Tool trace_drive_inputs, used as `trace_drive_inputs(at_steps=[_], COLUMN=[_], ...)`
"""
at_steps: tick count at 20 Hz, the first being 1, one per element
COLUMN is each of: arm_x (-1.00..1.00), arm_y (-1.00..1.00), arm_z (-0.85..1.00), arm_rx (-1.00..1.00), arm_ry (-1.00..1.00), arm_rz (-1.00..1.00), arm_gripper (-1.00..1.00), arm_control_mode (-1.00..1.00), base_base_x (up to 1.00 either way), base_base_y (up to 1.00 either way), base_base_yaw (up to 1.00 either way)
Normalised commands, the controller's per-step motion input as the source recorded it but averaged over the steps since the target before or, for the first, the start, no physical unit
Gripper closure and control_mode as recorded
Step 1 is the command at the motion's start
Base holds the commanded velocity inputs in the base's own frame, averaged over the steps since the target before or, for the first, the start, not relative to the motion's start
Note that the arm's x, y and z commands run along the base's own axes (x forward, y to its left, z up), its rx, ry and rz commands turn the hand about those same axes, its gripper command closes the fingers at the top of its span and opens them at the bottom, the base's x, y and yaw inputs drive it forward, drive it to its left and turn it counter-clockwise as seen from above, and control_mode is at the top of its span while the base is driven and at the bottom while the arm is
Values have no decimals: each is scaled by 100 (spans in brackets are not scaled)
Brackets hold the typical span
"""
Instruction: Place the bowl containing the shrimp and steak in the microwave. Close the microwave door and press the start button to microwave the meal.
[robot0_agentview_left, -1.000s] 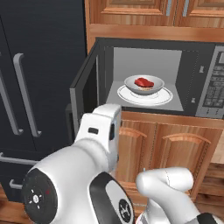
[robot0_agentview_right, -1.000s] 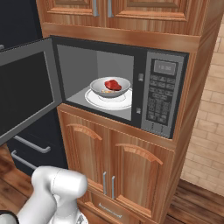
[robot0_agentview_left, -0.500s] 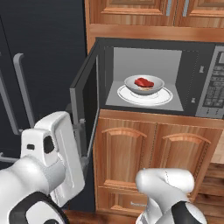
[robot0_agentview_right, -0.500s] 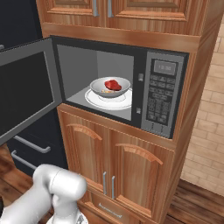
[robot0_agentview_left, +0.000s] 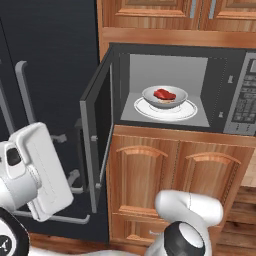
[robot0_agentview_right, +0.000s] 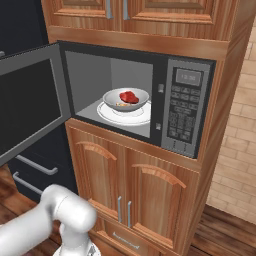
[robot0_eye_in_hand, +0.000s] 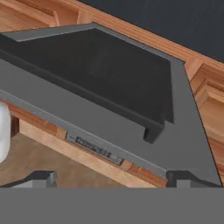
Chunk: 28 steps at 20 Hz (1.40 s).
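The bowl stands inside the microwave on its white turntable plate. The red steak lies in the bowl, with the small orange shrimp beside it. The microwave door hangs wide open to the left. In the hand view, my gripper is open with nothing between its tips, facing the door's outer side, its dark window and the bar handle. The arm's white hand sits low, left of the door.
A black fridge with grey handles stands left of the microwave, behind the open door. Wooden cabinet doors lie below and above. The keypad panel is at the microwave's right side. A brick wall is at far right.
The arm has swung from in front of the microwave down and to the left, outside the open door. Bowl and door have stayed put.
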Motion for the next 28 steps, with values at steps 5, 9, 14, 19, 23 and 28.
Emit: trace_drive_inputs(at_steps=[5,9,14,19,23,28], arm_x=[25,14,24,27,21,26], arm_y=[2,0,7,29,24,-7], arm_z=[-34,-44,-22,-13,-14,-2], arm_rx=[-14,-11,-9,-11,-8,0], arm_ry=[0,0,0,-2,-2,1], arm_rz=[-24,-23,-21,-20,-23,-26], arm_gripper=[-100,-100,-100,-100,-100,-100], arm_control_mode=[-100,-100,-100,-100,-100,-100], base_base_x=[0,0,0,0,0,0], base_base_y=[0,0,0,0,0,0], base_base_yaw=[0,0,0,0,0,0])
